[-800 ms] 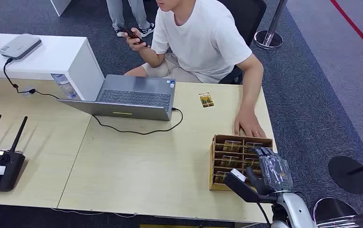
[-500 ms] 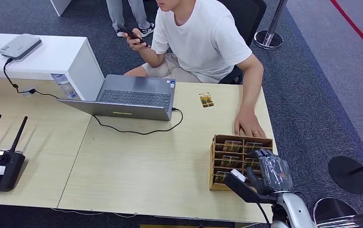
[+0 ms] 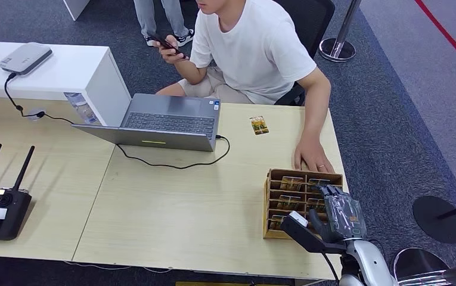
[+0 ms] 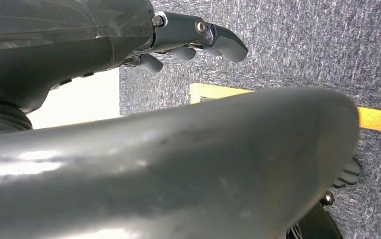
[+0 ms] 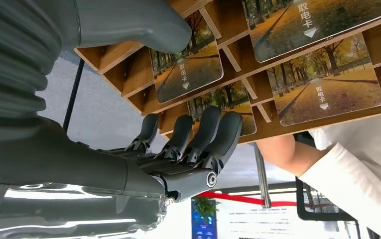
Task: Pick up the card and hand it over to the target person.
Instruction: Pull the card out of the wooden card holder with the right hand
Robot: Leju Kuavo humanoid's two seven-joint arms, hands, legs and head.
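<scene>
Your right hand [image 5: 178, 149] holds nothing, fingers [image 5: 213, 132] loosely spread; the card [image 5: 188, 72] lies just beyond the fingertips, slotted in the wooden rack [image 3: 271, 205]

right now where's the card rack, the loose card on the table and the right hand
card rack [image 3: 268, 202], head view, on its wooden left wall
loose card [image 3: 259, 125], head view, middle of the card's face
right hand [image 3: 343, 213], head view, back of the hand
</scene>
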